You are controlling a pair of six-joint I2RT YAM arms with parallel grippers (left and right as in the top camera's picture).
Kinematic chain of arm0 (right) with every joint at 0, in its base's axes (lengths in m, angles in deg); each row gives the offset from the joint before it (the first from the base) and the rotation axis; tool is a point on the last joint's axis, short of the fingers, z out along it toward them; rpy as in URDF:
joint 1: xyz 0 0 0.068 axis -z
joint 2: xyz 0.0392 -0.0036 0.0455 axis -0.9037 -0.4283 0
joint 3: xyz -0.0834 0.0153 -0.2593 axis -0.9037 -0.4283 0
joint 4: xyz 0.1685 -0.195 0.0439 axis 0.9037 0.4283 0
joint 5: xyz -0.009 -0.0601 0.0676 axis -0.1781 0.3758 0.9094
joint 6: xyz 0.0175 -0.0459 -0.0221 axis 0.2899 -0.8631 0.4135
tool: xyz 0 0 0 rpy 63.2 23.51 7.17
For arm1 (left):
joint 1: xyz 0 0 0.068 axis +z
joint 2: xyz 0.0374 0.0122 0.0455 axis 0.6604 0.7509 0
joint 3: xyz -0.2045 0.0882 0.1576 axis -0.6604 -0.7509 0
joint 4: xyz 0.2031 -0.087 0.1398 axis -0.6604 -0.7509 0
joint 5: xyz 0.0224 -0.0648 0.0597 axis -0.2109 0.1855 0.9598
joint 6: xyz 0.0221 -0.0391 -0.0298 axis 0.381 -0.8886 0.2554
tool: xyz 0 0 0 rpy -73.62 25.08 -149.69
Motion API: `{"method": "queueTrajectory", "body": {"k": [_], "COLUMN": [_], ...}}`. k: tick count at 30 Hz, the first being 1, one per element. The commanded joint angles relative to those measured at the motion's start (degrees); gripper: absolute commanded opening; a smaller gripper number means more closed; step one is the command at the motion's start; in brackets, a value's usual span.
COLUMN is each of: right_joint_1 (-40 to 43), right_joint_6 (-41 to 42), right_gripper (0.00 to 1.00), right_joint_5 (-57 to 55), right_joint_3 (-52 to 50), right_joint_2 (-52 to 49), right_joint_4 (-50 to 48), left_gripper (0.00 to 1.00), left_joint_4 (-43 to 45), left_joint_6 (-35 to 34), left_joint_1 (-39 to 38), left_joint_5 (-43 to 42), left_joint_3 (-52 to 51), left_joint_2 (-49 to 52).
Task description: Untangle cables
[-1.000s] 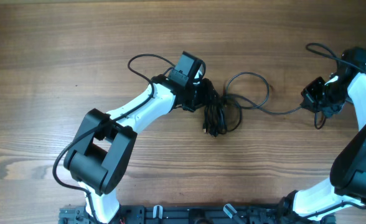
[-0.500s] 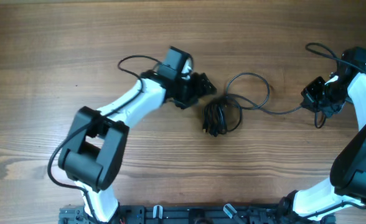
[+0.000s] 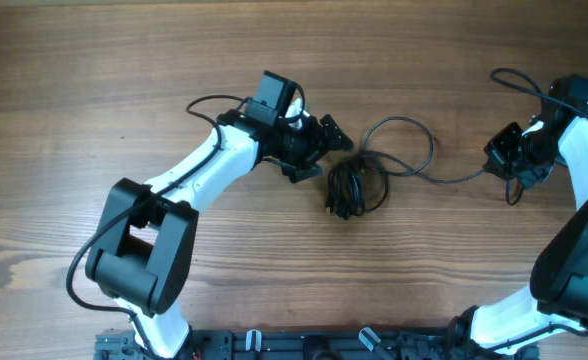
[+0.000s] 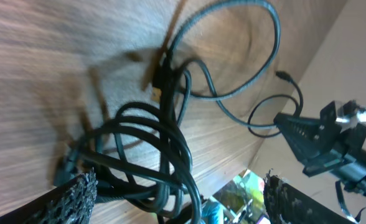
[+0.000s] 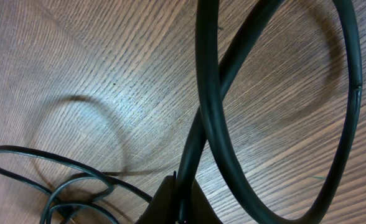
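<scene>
The cables lie as a small black bundle (image 3: 349,188) on the wooden table, with one thin loop (image 3: 399,145) trailing right. My left gripper (image 3: 326,150) stands open just left of the bundle and apart from it. In the left wrist view the tangled bundle (image 4: 145,155) lies ahead between the wide-spread fingertips (image 4: 71,199). My right gripper (image 3: 509,160) is shut on the far end of the trailing cable. The right wrist view shows that cable (image 5: 233,62) pinched in the gripper (image 5: 183,202) and curling into a loop.
The right arm's own thick wire (image 3: 519,80) arches above the right gripper. The left arm's wire (image 3: 209,102) loops behind its wrist. The arm bases stand along the table's front edge (image 3: 304,345).
My left gripper has opened and pulled back up and to the left off the bundle, which stays on the table. The right arm has not moved.
</scene>
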State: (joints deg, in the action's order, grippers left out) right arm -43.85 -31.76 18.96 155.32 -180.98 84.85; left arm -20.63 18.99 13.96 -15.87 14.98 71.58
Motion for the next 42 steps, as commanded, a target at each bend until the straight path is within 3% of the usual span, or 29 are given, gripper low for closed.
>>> {"method": "queueTrajectory", "body": {"k": [1, 7, 9, 11, 13, 15, 16, 19, 20, 26, 42], "right_joint_1": [-0.39, -0.39, -0.39, -0.39, -0.39, -0.39, -0.39, -0.39, -0.37, -0.33, -0.33], "right_joint_6": [-0.83, -0.85, -0.83, -0.87, -0.9, -0.94, -0.92, -0.85, -0.13, 3.76, 7.21], "right_gripper": [0.04, 0.04, 0.04, 0.04, 0.04, 0.04, 0.04, 0.04, 0.04, 0.04, 0.04], "right_joint_5": [-1.18, -1.18, -1.18, -1.18, -1.2, -1.25, -1.44, -5.05, -8.96, -13.68, -17.55], "right_joint_3": [0.98, 0.98, 0.98, 0.98, 0.98, 0.98, 0.98, 0.98, 0.98, 0.98, 0.98], "right_joint_2": [-0.87, -0.87, -0.85, -0.85, -0.85, -0.85, -0.85, -0.87, -0.87, -0.87, -0.87], "right_joint_4": [-0.11, -0.17, -0.15, -0.13, -0.15, -0.24, -0.33, -0.35, -0.44, -0.63, -3.23], "left_gripper": [0.87, 0.86, 0.81, 0.65, 0.31, 0.17, 0.14, 0.11, 0.11, 0.09, 0.04], "left_joint_4": [-0.02, 1.36, 1.99, 2.84, 3.78, 3.91, 3.89, 3.61, 1.05, -5.2, -9.51], "left_joint_6": [-2.69, -3.02, -2.99, -2.97, -2.93, -2.82, -1.86, 5.66, 12.9, 18.8, 20.11], "left_joint_1": [-2.19, -3.5, -3.5, -3.5, -3.48, -3.37, -3.17, -1.68, 2.03, 11.85, 40.61], "left_joint_5": [-0.98, 1.86, 3.17, 5.35, 8.63, 12.55, 14.1, 18.84, 20.92, 22.77, 24.17], "left_joint_3": [-0.35, -0.37, -0.35, -0.35, -0.35, -0.35, -0.35, -0.35, -0.35, -0.35, -0.35], "left_joint_2": [2.69, 5.64, 6.14, 6.34, 6.34, 6.34, 6.34, 6.32, 6.32, 6.32, 6.32]}}
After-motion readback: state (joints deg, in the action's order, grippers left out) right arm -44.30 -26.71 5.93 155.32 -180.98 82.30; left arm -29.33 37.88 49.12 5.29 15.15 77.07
